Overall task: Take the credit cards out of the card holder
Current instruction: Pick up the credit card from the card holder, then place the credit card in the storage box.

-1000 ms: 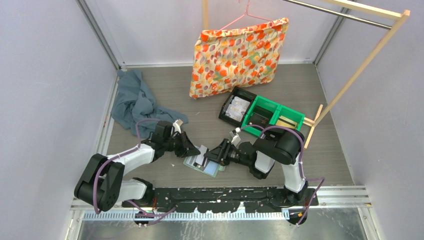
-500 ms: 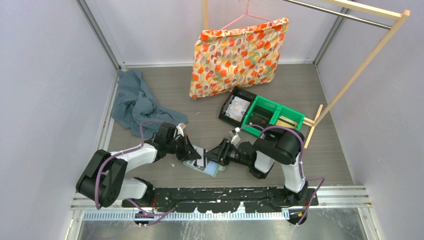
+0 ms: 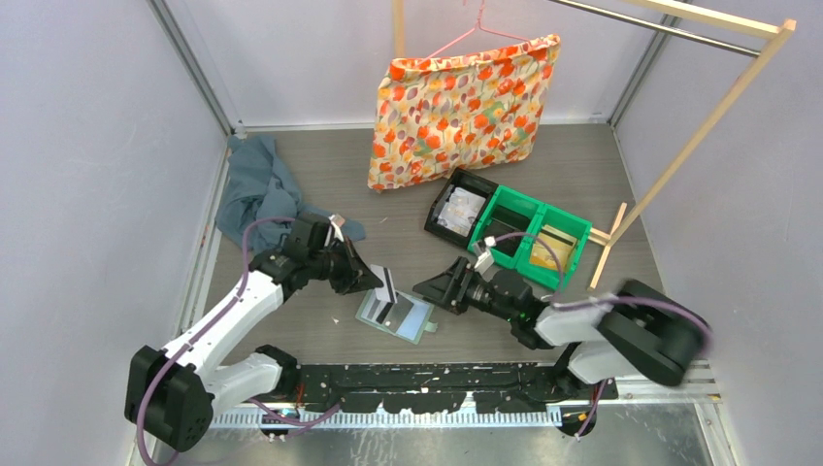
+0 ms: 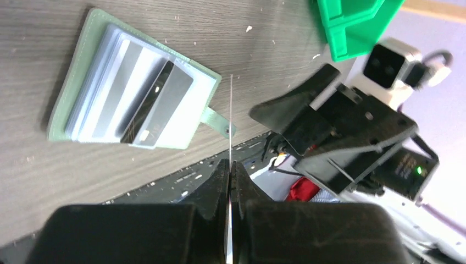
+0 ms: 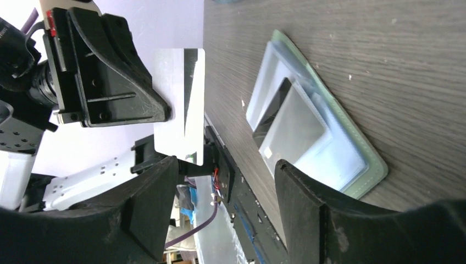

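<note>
Grey wood-grain bench [image 3: 320, 175], matte, w/ pale specks. Card holder [image 3: 395, 316] lies open & flat near the front edge, between the two arms: soft sage-green cover, small snap tab, glossy clear pockets. Cards [image 4: 156, 104] sit in the pockets, thin rectangles w/ rounded corners, grey and dark. Left hand [image 4: 229, 168] is pinched tight on one credit card [image 5: 180, 110], thin, white, w/ a dark stripe, held on edge off the bench, just beside the holder's far side & clear of it. Right hand [image 3: 425, 290] gapes wide w/ nothing in it, just right of the holder.
</note>
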Robot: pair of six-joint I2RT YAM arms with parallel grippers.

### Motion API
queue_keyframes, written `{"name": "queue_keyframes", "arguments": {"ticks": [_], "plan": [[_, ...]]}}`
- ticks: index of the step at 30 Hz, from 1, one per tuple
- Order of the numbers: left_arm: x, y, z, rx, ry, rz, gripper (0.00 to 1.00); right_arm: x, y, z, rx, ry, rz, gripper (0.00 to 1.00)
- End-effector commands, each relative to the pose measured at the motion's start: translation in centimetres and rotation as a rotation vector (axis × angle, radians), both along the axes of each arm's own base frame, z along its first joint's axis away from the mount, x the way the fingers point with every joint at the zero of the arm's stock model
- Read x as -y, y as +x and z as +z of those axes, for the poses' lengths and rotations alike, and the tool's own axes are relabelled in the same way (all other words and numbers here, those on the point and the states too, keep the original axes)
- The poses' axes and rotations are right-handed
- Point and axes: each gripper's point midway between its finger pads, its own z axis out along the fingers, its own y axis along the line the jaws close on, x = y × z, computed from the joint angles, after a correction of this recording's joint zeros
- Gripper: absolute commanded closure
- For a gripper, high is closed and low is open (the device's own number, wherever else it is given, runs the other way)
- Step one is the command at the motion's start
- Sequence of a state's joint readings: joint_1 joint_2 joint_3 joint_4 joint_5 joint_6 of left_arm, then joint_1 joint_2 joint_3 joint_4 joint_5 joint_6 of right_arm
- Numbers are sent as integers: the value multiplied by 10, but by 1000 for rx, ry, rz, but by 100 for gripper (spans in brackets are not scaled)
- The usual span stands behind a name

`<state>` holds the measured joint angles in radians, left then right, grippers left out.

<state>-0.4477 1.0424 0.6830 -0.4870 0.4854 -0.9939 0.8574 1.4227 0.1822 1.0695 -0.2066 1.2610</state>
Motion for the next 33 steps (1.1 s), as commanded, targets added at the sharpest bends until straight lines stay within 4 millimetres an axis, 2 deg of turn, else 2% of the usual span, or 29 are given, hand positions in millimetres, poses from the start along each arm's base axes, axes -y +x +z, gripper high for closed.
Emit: {"name": "queue_keyframes", "arguments": {"ticks": [1,3,5,8,10,17,20,22,26,28,30,31,33], "plan": [[-20,-18,10,-223,117,144,100,19,2,20,63,-145,-36,19],[-13,-18,18,-254,84,129,100,27,2,47,117,-134,-50,12],[0,-19,24,-276,8,92,99,28,1,61,132,-128,-32,10],[16,-22,31,-323,-112,67,99,18,-5,83,138,-38,24,10],[23,-21,37,-338,-178,66,99,11,-6,90,124,28,41,10],[27,-22,46,-358,-280,122,99,-10,-3,92,-3,207,98,11],[28,-23,43,-378,-303,124,99,-16,0,91,-61,287,109,15],[31,-23,45,-370,-334,120,99,-19,3,82,-98,304,103,18],[31,-22,49,-350,-352,113,100,-20,5,82,-129,372,107,26],[31,-22,49,-349,-356,114,100,-24,6,83,-144,393,120,35],[32,-22,50,-347,-366,118,99,-27,7,84,-157,400,127,53],[32,-21,50,-347,-370,119,99,-28,7,87,-157,407,130,57],[32,-21,50,-343,-373,122,100,-28,7,97,-145,428,140,57]]}}
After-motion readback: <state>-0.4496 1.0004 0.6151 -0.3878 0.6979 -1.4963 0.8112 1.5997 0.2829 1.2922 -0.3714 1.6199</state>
